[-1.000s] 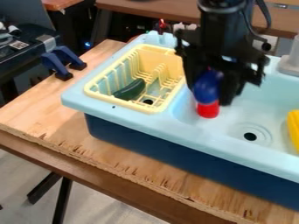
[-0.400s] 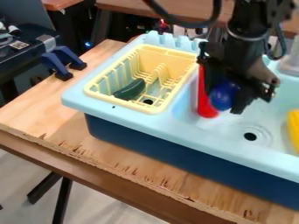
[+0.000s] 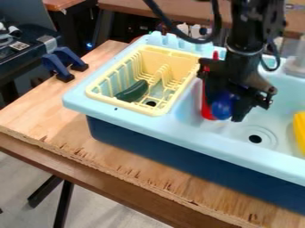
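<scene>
Wooden worktop (image 3: 35, 116) bears a light-blue sink (image 3: 173, 131), where the gripper's (image 3: 225, 109) jaws look clamped on a blue rounded thing (image 3: 221, 106) right of the yellow rack (image 3: 173, 58), grasp seemingly done, release left.

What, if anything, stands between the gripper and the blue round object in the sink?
Nothing visible does: the blue round object is right at the gripper. The red object is close beside it, on the dish rack side.
</scene>
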Robot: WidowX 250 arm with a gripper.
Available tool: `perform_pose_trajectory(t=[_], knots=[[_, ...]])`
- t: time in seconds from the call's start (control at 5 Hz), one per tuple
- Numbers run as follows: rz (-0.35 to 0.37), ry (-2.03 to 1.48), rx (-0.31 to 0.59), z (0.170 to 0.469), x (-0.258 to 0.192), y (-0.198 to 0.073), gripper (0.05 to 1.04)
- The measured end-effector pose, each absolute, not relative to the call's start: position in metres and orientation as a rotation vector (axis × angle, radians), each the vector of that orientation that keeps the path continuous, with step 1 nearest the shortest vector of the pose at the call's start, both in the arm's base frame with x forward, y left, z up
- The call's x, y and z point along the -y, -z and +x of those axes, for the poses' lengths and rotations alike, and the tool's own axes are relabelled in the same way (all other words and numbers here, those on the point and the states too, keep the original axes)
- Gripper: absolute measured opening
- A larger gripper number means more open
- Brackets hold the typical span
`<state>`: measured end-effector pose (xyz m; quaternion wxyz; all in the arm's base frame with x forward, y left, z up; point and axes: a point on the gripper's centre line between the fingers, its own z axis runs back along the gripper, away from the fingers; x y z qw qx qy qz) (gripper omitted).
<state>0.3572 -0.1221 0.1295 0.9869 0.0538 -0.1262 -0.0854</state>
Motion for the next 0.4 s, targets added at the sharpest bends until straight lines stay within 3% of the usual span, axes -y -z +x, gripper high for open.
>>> perform_pose_trajectory(t=[0.4], knots=[[0.083,0.150,0.208,0.359,0.125,-0.104,0.676]])
